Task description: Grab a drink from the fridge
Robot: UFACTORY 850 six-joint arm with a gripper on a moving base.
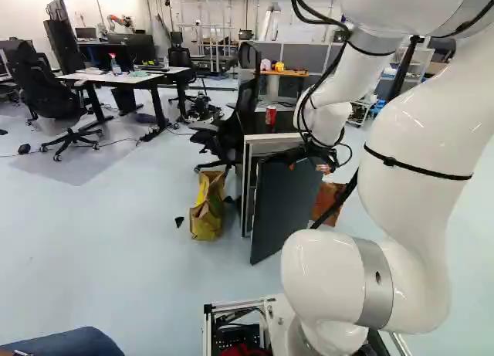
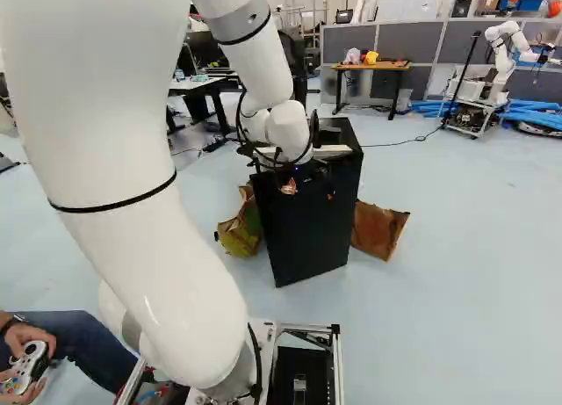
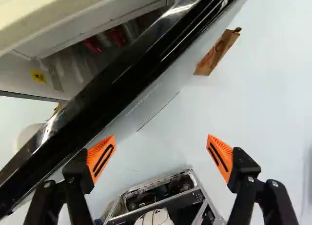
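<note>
Yellow-and-brown bag (image 1: 206,217) beside the fridge (image 1: 252,126); red can (image 1: 271,115) on its top, red drinks (image 3: 117,37) inside; open door (image 1: 282,209) partly in front; gripper (image 1: 307,167) near its edge, fingers wide apart, holding nothing; brown bag (image 2: 378,230) beyond; pale blue floor (image 1: 100,248).

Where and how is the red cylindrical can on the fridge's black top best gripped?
Probably around the red can at mid-height, coming in level from the side, the open fingers astride it: it stands upright, its rounded wall showing bare.
</note>
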